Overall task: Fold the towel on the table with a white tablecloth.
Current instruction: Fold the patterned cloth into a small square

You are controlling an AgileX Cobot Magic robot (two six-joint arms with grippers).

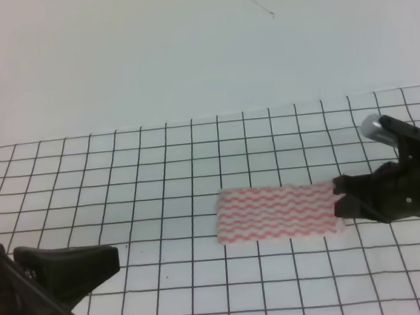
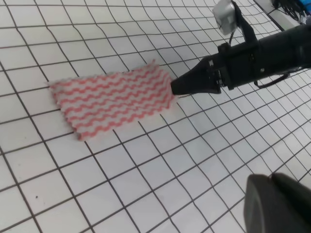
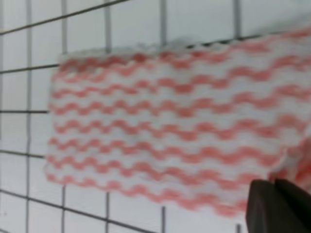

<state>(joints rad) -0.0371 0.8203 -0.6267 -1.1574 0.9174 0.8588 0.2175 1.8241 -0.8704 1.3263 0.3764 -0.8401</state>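
Note:
The towel (image 1: 275, 212), pink-red and white with wavy stripes, lies flat on the table with a white tablecloth (image 1: 123, 181). It also shows in the left wrist view (image 2: 112, 99) and fills the right wrist view (image 3: 165, 126). My right gripper (image 1: 338, 196) is low at the towel's right edge, its tip touching the cloth (image 2: 174, 87). In the right wrist view the right gripper (image 3: 274, 187) looks closed, and the towel's edge is bunched beside it. My left gripper (image 1: 112, 258) is shut and empty at the front left, well away from the towel. It also shows in its own view (image 2: 273, 178).
The black-gridded cloth (image 2: 146, 184) runs back to a plain white wall (image 1: 185, 48). A grey cylinder (image 1: 374, 127) sits on top of the right arm. The left arm's dark body (image 1: 24, 309) fills the front left corner.

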